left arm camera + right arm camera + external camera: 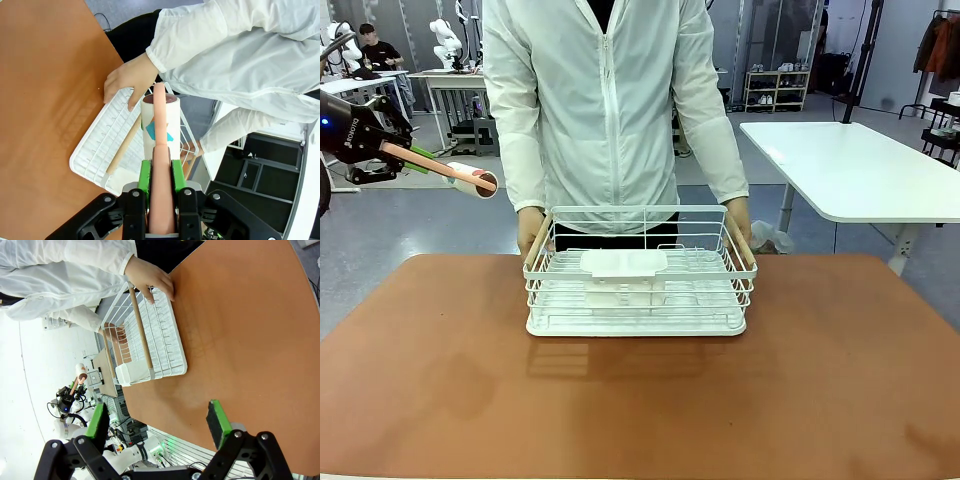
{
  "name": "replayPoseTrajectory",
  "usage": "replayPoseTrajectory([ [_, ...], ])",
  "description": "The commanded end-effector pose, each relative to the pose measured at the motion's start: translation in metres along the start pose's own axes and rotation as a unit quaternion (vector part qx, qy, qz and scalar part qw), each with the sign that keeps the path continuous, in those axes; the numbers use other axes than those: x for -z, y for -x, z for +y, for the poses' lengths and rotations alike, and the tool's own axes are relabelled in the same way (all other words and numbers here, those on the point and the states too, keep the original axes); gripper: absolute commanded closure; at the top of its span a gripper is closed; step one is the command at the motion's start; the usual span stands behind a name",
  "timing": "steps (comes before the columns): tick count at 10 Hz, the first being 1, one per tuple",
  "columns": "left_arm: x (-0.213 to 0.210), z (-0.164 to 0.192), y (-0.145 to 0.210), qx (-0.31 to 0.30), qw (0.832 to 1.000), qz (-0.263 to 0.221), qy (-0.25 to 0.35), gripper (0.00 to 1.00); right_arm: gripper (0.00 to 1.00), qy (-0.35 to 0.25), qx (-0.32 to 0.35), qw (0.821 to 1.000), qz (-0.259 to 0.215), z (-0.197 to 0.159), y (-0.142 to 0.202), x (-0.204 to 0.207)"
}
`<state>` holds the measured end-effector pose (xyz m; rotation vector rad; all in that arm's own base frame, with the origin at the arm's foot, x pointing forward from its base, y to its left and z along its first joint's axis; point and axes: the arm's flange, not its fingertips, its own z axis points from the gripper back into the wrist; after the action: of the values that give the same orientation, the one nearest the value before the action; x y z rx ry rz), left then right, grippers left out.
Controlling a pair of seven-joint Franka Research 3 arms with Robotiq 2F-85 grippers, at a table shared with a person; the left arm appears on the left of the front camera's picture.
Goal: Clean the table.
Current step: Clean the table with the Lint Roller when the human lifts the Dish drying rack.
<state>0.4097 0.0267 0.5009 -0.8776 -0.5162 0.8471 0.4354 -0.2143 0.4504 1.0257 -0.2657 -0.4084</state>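
Evidently caught early in the cleaning: no contact yet with the table (640, 410), the wide terracotta top spreading beneath both arms and across to the person at the far edge. Found the left gripper (160, 176) pinched firmly on the pink handle of a lint roller (160, 120), a green pad on either side of it, drum pointing away from the wrist. Saw that roller held up at the left in the front view, clear of the surface and apart from everything on it. Noted the right gripper (157, 422) spread wide and empty, hovering over bare tabletop. Noted also a white wire rack (635, 327) standing mid-table toward the far side, a small white box (623, 263) inside it, and the person's hands (530, 228) on its two wooden handles. Judged the step in hand as clearing the way, with the rack either about to be lifted off or merely steadied; could not tell which. Judged the next move as bringing the roller down until the drum lay flat on open tabletop, then rolling in strokes, well clear of rack and hands.
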Motion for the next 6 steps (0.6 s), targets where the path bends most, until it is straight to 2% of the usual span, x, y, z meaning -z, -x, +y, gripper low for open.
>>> replayPoseTrajectory([
  [1, -0.0006, -0.0003, -0.0007, 0.001, 1.000, -0.002, 0.001, 0.99, 0.00, 0.001, -0.001, 1.000, -0.008, 0.0025, 0.0032, 0.0012],
  [6, -0.0006, -0.0003, -0.0007, 0.001, 1.000, -0.002, 0.001, 0.99, 0.00, 0.001, -0.001, 1.000, -0.008, 0.0025, 0.0032, 0.0012],
])
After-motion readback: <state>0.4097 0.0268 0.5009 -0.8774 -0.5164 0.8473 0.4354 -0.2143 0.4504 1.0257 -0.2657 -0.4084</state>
